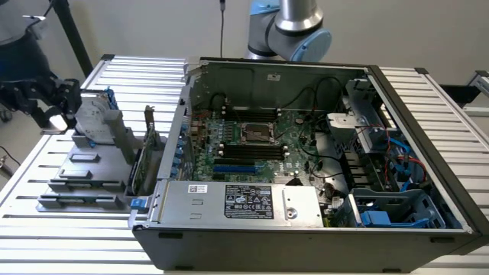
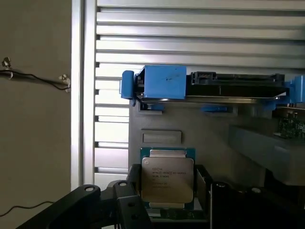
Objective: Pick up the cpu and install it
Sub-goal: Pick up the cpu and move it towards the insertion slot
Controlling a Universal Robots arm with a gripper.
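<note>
The gripper (image 1: 52,120) is seen at the exterior view's far left, off the open computer case (image 1: 306,246) and over the left part of the grey holder blocks (image 1: 84,172). Its black fingers (image 2: 132,188) are set wide apart, and the cpu (image 2: 167,179) is clamped between them by two opposite edges. The chip is held flat, its silver metal top with printed lettering turned toward the wrist camera and a thin green rim showing around it. Beneath it the grey holder surface is seen, and just beyond that a hard drive (image 2: 233,86) with blue side rails is stood on edge in the holder. A green card (image 1: 141,160) is stood upright in the blocks between the drive and the case wall. All of this is carried on a table of pale metal slats (image 1: 46,229). Inside the case, well apart from the gripper, the motherboard (image 1: 229,123) is laid open, with the square processor socket (image 1: 258,133) near its middle and black memory slots on either side of it. The power supply (image 1: 237,203), bearing a dark label, is mounted along the case's near edge. The arm's (image 1: 294,23) grey and blue joint is seen behind the case.
</note>
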